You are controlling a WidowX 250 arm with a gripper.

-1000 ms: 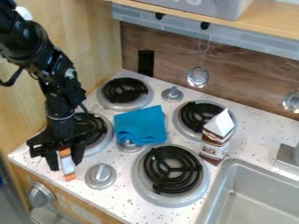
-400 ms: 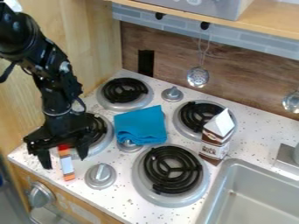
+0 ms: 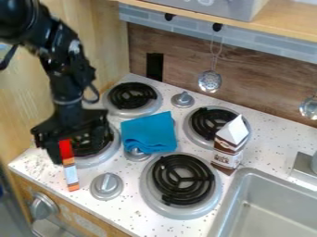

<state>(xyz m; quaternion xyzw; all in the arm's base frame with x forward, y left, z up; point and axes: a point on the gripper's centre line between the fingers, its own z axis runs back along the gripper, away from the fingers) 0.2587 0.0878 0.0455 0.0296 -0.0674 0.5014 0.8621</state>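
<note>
Well, black robot hand: apart, seemingly
Slim red-orange-white box: likely light, stiff; best pinched midway

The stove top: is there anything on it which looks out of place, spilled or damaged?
The blue cloth looks out of place: it lies loosely folded among the burners and partly covers a knob. I see no clear spill or damage.

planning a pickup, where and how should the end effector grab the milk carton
I'd pinch the carton by its white peaked top, coming straight down from above. It seems to stand upright, and the top slopes in to a narrow ridge that a grip could likely straddle more easily than the wider body.
</note>
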